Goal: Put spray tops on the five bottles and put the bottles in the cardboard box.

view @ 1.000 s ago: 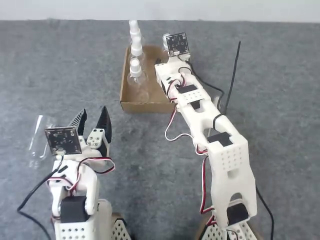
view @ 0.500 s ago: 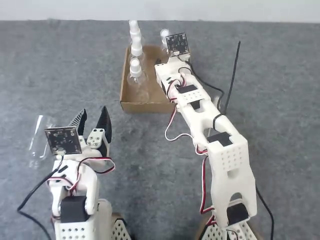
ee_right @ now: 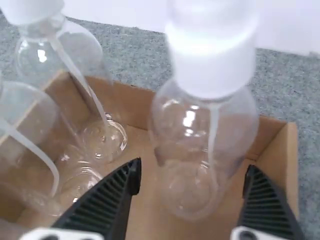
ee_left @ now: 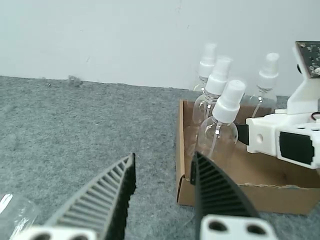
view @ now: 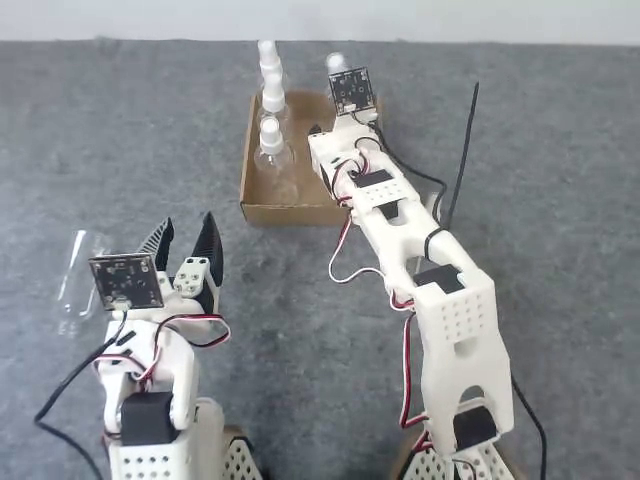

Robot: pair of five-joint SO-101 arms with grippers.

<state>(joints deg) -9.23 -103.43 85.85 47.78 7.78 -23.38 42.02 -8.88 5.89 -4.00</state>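
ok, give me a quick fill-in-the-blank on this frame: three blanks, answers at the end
1. The cardboard box holds ___ upright bottles with white spray tops.
2. The right gripper has a finger on each side of one of them, with its jaws ___.
3. A clear bottle lies on the grey mat beside the ___ arm.

Missing words: four; open; left

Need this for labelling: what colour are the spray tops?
White; the spray tops show best in the left wrist view.
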